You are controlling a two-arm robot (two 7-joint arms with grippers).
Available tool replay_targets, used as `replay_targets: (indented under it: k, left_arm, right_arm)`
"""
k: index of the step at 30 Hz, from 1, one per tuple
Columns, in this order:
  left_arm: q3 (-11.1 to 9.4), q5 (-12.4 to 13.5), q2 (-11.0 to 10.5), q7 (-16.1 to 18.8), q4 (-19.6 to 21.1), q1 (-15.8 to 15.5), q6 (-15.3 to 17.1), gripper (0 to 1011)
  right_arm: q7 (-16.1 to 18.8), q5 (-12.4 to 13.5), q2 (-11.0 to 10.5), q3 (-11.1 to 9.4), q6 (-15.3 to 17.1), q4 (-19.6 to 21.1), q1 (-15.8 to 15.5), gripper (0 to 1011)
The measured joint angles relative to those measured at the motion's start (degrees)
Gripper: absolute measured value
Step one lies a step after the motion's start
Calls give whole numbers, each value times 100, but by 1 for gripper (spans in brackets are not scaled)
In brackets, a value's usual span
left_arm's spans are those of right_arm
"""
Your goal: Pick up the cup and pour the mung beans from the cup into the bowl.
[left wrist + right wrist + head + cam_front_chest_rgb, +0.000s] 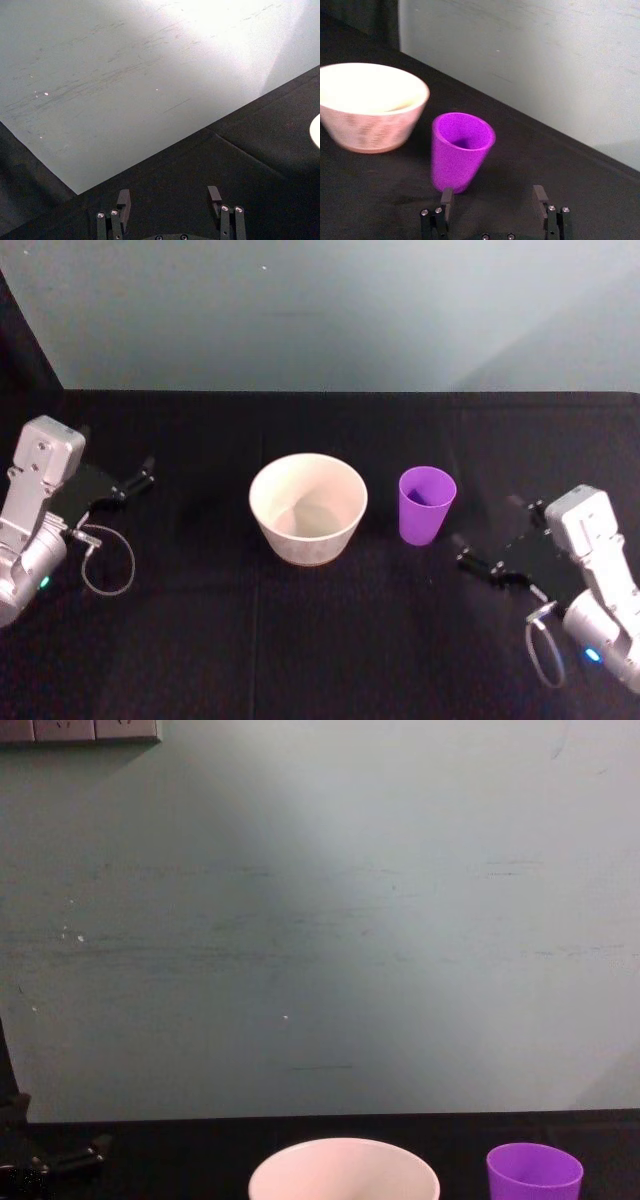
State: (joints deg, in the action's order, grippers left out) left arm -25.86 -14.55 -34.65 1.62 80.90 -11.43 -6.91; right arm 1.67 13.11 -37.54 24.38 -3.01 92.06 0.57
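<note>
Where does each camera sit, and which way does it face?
Head view: high, looking down at the black table; both arms show, left tool and right tool open, flanking the wide cream bowl and small purple plastic cup.
Chest view: low, facing the wall; bowl and cup tops at its bottom edge.
Left wrist view: behind the left tool's fingers, facing table and wall.
Right wrist view: behind the right tool's fingers, facing cup and bowl.
Head, chest and right wrist views share bowl and cup.
</note>
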Motion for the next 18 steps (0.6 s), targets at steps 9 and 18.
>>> replay_targets:
  k: [9,18]
  left_arm:
    - [0,0,0,0,0,0,0,1000]
    - [0,0,0,0,0,0,0,1000]
  right_arm:
    - [389,118,347,88,-138,-152,63,1003]
    - [563,175,809,62,-345,-627,346,1003]
